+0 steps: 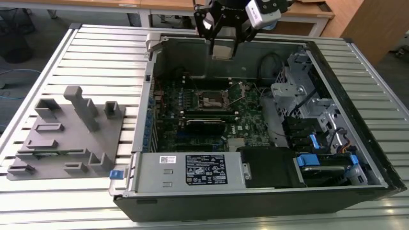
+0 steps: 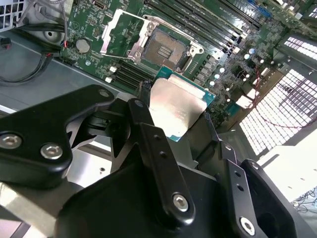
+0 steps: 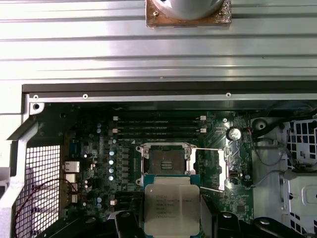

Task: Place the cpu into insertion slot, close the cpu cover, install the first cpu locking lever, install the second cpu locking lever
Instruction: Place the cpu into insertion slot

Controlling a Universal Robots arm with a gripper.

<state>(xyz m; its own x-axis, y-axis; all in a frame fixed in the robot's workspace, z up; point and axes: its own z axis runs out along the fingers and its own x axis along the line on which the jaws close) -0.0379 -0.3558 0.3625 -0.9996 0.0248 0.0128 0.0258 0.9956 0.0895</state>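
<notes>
One cpu (image 2: 176,106), clamped in the end effector (image 1: 221,47), hangs apart from the insertion slot (image 2: 163,47), cpu cover (image 2: 109,32) open.

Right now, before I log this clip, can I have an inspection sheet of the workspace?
Surface: ribbed silver metal table, carrying an open black computer case.
Job's things: square silver-topped cpu held over the case; square black insertion slot empty; silvery cpu cover frame swung open.
Clutter: grey moulded fixture tray beside the case.
End effector: black end effector shut on the cpu.
Cables: black cable loop inside the case.
Surroundings: wooden desks behind.
</notes>
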